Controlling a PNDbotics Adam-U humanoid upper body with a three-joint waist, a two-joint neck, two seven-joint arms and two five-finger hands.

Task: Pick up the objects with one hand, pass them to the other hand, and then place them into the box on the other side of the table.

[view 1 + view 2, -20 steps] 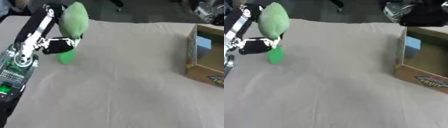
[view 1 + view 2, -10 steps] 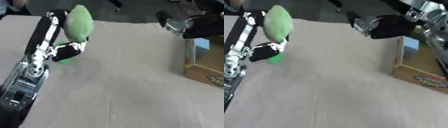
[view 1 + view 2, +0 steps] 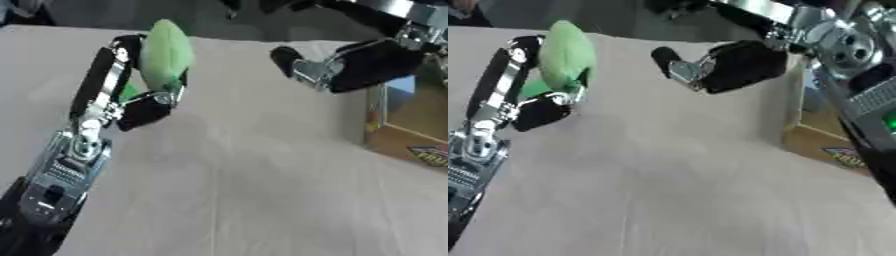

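Note:
A soft light-green object (image 3: 166,52) is held up above the table at the upper left, with my left hand (image 3: 144,107) shut on it and black fingers (image 3: 127,47) curled round its side. A darker green bit (image 3: 131,92) shows just under it. My right hand (image 3: 741,65) reaches in from the upper right, open, one finger (image 3: 667,57) stretched toward the green object with a gap between them. The cardboard box (image 3: 411,135) stands at the right edge, partly hidden by the right hand, with something blue (image 3: 400,84) inside.
My left forearm (image 3: 66,165) runs up from the lower left corner. My right arm (image 3: 859,75) covers the upper right and part of the box. A beige cloth (image 3: 245,190) covers the table.
My right hand has swung in from the right, past the box, toward the green object. My left hand has kept hold of the green object and brought it a little toward the middle.

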